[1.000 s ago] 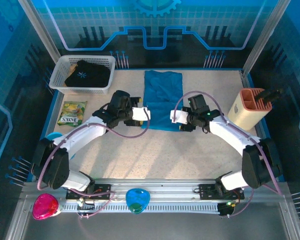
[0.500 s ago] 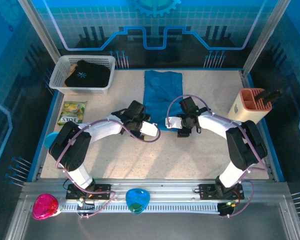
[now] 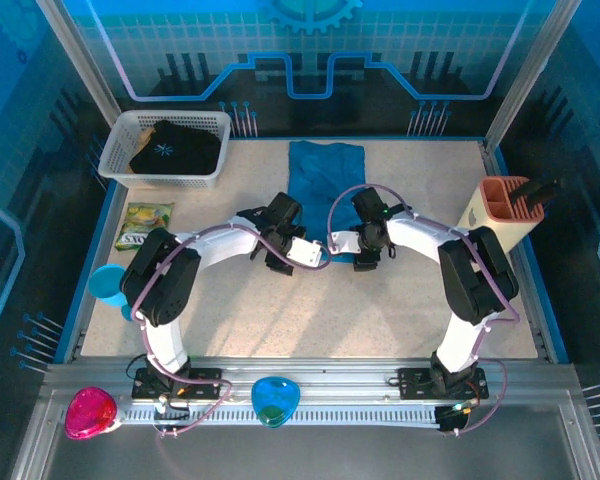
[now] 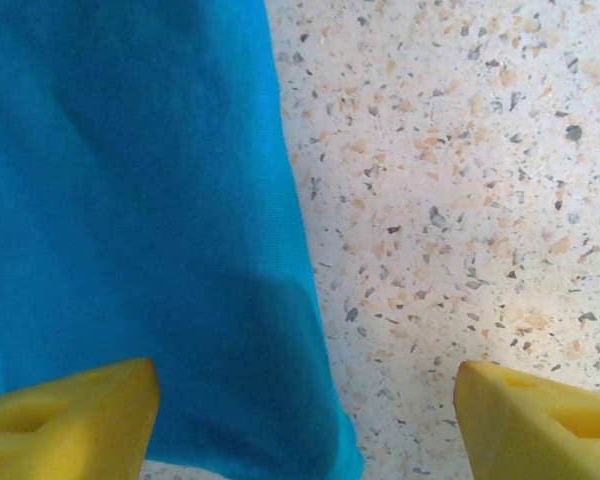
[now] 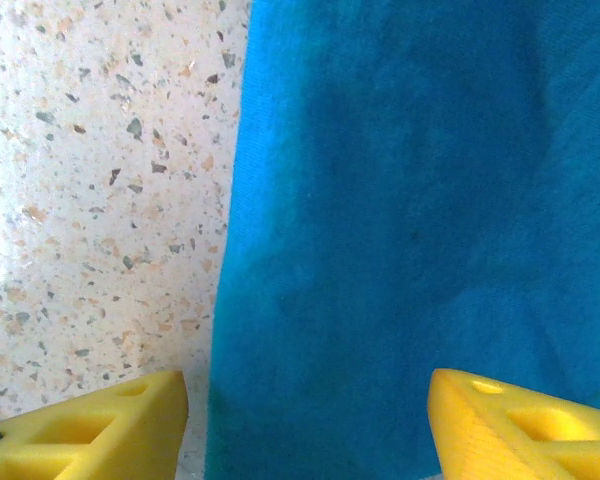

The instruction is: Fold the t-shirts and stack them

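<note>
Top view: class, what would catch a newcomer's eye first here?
The teal shirt lies at the far middle of the table, with both arms bent in over its near end. The left pincer and right pincer each stand open astride a side edge. A black shirt sits in the white basket, far left.

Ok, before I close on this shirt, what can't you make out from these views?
Left wrist view: the left gripper has its fingertips cut off by the bottom edge, so contact with the teal shirt is unclear.
Right wrist view: same for the right gripper, and the shirt's hem runs off the bottom.
Top view: both wrists cover the shirt's near hem; the black shirt is bunched in the basket, its folds unreadable.
</note>
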Robot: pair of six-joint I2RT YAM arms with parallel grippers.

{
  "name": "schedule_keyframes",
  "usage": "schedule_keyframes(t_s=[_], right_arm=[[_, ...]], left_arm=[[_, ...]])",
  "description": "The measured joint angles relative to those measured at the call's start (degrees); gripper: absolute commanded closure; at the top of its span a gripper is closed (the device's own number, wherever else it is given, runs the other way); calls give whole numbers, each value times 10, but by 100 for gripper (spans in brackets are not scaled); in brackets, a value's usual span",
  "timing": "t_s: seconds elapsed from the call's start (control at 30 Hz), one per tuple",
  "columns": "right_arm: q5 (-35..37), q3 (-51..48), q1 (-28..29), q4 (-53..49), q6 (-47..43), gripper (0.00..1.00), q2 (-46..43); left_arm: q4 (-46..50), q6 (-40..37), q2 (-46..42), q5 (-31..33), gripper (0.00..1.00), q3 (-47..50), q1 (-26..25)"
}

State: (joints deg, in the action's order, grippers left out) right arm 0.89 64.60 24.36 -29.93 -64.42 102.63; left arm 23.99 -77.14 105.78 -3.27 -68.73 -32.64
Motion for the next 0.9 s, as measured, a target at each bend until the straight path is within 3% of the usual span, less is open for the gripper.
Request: schedule_keyframes(t_s=[0.23, 0.47, 0.73, 0.9], right_arm=[[4, 16, 0, -24, -10, 38, 31], [0, 46, 0, -57, -12, 43, 54], [-9, 90, 0, -113, -15, 60, 85], [-16, 105, -3, -123, -17, 71, 96]], left_arm=[[45, -10, 38, 5, 24, -32, 2], [74, -13, 68, 9, 34, -63, 6], [123, -15, 97, 8, 46, -99, 6], [134, -23, 101, 5, 71, -104, 6]])
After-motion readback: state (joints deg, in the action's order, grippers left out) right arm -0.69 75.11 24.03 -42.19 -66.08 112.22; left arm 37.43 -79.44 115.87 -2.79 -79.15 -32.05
